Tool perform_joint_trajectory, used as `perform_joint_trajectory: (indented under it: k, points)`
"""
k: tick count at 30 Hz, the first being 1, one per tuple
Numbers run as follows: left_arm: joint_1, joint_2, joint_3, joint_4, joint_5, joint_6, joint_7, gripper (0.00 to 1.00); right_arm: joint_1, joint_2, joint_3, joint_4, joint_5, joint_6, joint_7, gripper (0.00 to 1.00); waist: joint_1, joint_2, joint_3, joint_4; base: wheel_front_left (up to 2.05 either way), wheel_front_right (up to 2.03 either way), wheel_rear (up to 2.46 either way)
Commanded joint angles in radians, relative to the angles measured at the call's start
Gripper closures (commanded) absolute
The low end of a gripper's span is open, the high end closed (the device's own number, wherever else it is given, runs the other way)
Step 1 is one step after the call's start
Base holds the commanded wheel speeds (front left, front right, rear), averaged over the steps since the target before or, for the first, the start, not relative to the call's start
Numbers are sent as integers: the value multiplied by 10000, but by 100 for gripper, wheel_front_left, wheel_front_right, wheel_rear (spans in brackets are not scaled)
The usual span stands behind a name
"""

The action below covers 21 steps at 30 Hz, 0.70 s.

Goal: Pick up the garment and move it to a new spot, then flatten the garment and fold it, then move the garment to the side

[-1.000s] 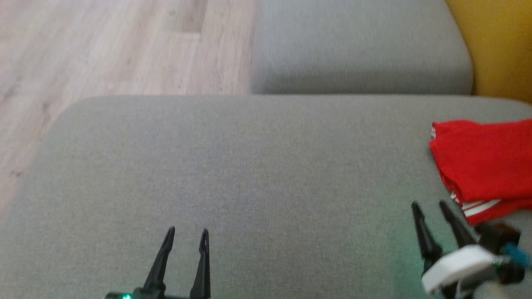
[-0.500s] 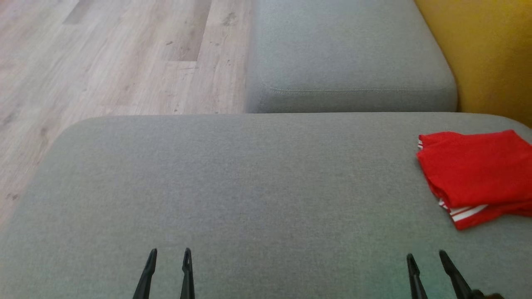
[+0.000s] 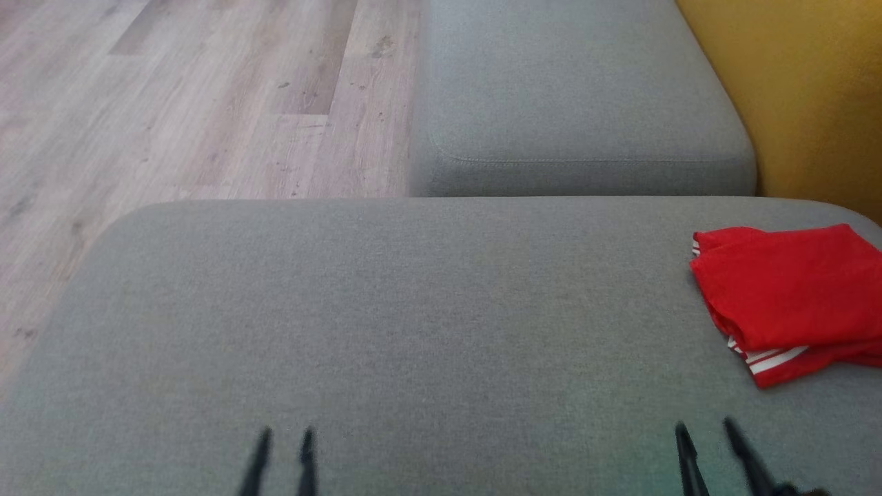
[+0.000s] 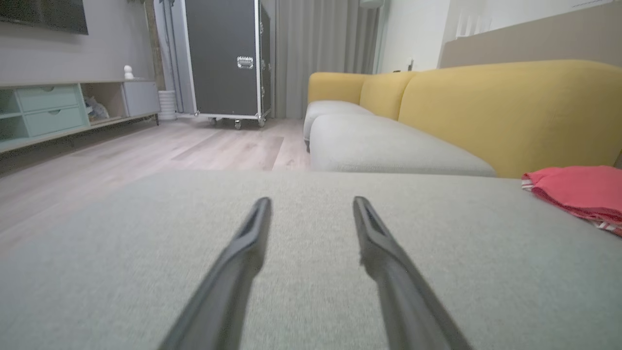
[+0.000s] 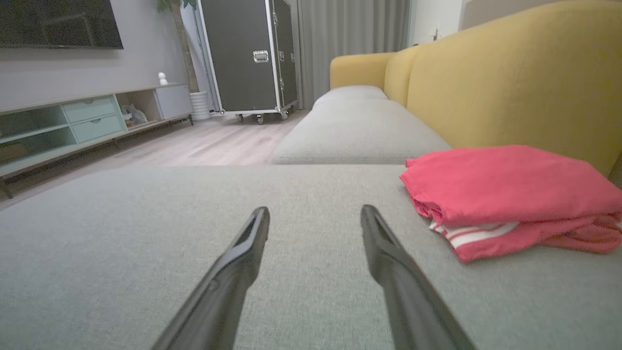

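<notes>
The garment (image 3: 785,289) is red with white stripes, folded into a compact stack at the right edge of the grey cushion (image 3: 413,324). It also lies at the right in the right wrist view (image 5: 505,194) and at the far right in the left wrist view (image 4: 578,189). My right gripper (image 3: 704,431) sits open at the lower right, below and left of the garment, apart from it. At the lower left my left gripper (image 3: 286,435) is open and empty. Both hover just over bare cushion, as the left wrist view (image 4: 311,201) and right wrist view (image 5: 314,211) show.
A second grey cushion (image 3: 579,103) lies beyond the near one, with the yellow sofa back (image 3: 806,96) to the right. Wooden floor (image 3: 172,103) runs along the left. Farther off stand a black wheeled case (image 4: 226,58) and a low cabinet (image 4: 53,107).
Both grippers have drawn back toward the bottom edge; the right one pulled away from the garment. The camera has tilted, shifting the whole picture down. The garment lies as before.
</notes>
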<state>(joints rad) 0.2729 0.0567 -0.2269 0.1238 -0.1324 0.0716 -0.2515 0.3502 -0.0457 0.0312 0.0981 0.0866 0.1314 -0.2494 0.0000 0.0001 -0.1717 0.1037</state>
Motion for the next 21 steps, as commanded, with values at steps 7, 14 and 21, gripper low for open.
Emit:
perform_joint_trajectory:
  k: [7,14,21]
  points:
    - [-106,28,85,48,-730,-70,126,100,-159,-23,-12,102,744,0,120,100,0,-1,85,-49,0,0,0]
    - [-346,82,220,155,-1623,-189,292,100,-441,-74,-50,211,1651,-1,294,100,0,-1,181,-107,0,0,0]
    - [-578,121,353,259,-2499,-315,452,100,-705,-109,-89,297,2540,-1,464,100,0,-1,278,-165,0,0,0]
